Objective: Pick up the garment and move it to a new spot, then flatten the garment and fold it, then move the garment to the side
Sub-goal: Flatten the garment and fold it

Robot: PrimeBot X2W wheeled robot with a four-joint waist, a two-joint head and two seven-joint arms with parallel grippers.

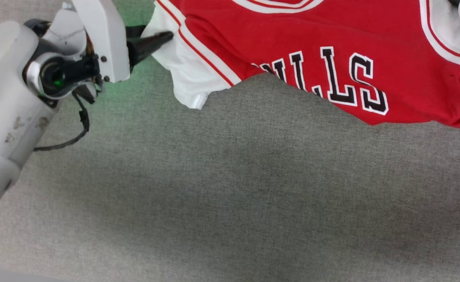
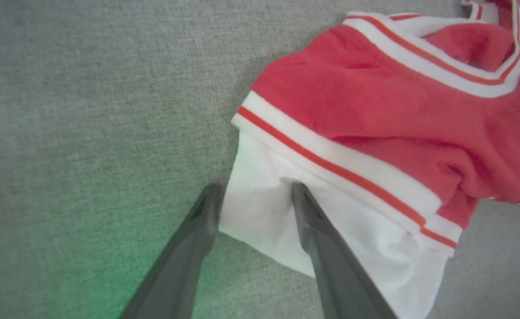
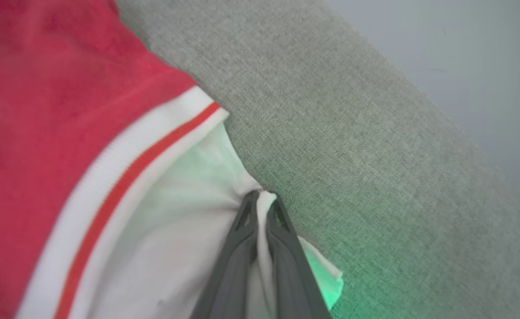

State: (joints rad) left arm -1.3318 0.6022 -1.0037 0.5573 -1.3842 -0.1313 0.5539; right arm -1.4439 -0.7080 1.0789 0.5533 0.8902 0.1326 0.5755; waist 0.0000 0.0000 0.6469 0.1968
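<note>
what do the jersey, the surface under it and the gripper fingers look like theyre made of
The jersey: soft matte knit, seemingly; it drapes and creases. The surface: grey woven cloth covering, matte, weave visible. The fingers of the left gripper: dark grey, smooth, dull sheen; probably plastic or rubber, cannot tell which.

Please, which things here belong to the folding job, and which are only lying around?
For the job:
red jersey shirt with white sleeves and black letters
left gripper, jaws open astride one of its sleeves
right gripper, jaws shut on a sleeve

Just there:
grey woven fabric surface
thin black cable on the left arm
</note>
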